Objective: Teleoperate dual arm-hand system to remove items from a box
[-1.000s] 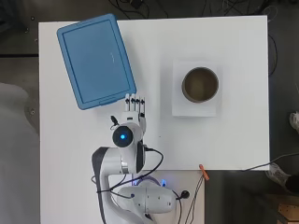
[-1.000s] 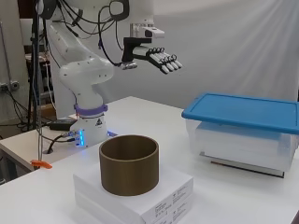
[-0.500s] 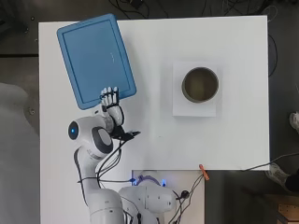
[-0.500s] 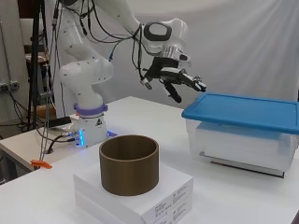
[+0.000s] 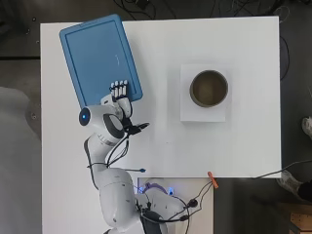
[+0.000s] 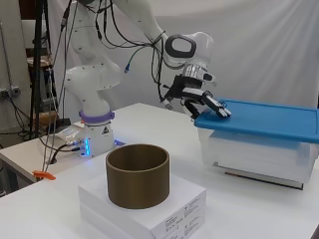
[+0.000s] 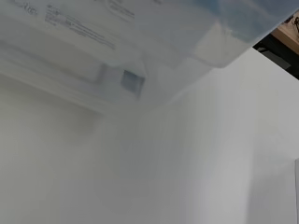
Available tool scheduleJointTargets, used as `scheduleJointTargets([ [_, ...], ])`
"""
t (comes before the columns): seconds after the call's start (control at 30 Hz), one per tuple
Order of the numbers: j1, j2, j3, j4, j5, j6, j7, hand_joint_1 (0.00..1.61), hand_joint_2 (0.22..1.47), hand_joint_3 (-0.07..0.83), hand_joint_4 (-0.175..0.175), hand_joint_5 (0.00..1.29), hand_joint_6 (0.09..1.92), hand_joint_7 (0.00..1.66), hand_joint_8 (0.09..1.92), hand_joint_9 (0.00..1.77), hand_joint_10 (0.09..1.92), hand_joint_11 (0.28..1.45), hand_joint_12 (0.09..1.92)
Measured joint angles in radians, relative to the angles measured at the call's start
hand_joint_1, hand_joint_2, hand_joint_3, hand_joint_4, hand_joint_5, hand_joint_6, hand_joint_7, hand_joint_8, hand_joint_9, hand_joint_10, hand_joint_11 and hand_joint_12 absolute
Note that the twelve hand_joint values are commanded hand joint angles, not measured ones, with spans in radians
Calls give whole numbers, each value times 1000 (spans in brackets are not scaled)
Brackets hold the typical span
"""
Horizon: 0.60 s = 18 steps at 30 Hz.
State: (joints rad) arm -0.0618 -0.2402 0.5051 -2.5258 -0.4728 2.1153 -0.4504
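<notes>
Box [image 6: 259,149] sits at the table's [image 5: 161,146] far left corner, blue lid [image 5: 97,58] still on — so nothing can come out yet; the hand [image 5: 120,95] rests its straight, open fingers [image 6: 217,108] on the lid's near edge, apparently to lift it; brown cylinder [image 5: 208,88] stands apart on a white block [image 5: 190,109].

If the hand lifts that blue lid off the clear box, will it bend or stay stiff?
The flat blue plastic lid has a raised rim, so it probably stays fairly stiff. It looks thin and wide, so likely light, though it may tilt if lifted at one corner, where the hand rests its straight fingers now. Its smooth top might be slippery.
</notes>
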Motion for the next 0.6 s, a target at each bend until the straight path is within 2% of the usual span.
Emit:
scheduleJointTargets([
  [0.03,1,13,-6,13,24,-7,-6,1023,1270,49,-83,438,87,330,87,418,87,432,87],
  [0.1,5,14,-26,29,86,-15,-65,1005,1324,33,-82,561,87,397,87,438,87,411,87],
  [0.23,26,-63,-91,40,213,-33,-274,750,1405,30,-128,524,87,430,87,452,87,400,87],
  [0.3,44,-136,-107,59,249,-50,-308,677,1439,21,-143,510,87,446,87,464,87,404,87],
  [0.37,55,-183,-118,102,292,-74,-310,652,1457,13,-152,499,87,460,87,479,87,408,87],
  [0.43,62,-204,-120,180,312,-94,-307,748,1430,-2,-141,549,87,531,87,562,87,437,87],
  [0.47,66,-209,-123,205,315,-94,-312,914,1347,-12,-105,630,513,696,336,772,87,552,87],
  [0.5,69,-211,-133,222,324,-85,-331,1091,1279,-10,-95,670,847,742,764,872,461,679,92],
  [0.53,72,-207,-149,231,347,-67,-371,1206,1256,-5,-119,647,1055,729,1102,885,891,715,306],
  [0.57,74,-193,-170,238,385,-37,-445,1263,1259,-2,-144,626,1245,669,1276,851,1186,694,511],
  [0.6,75,-177,-182,249,421,-15,-524,1066,1310,8,-32,576,1457,749,1448,935,1422,730,901],
])
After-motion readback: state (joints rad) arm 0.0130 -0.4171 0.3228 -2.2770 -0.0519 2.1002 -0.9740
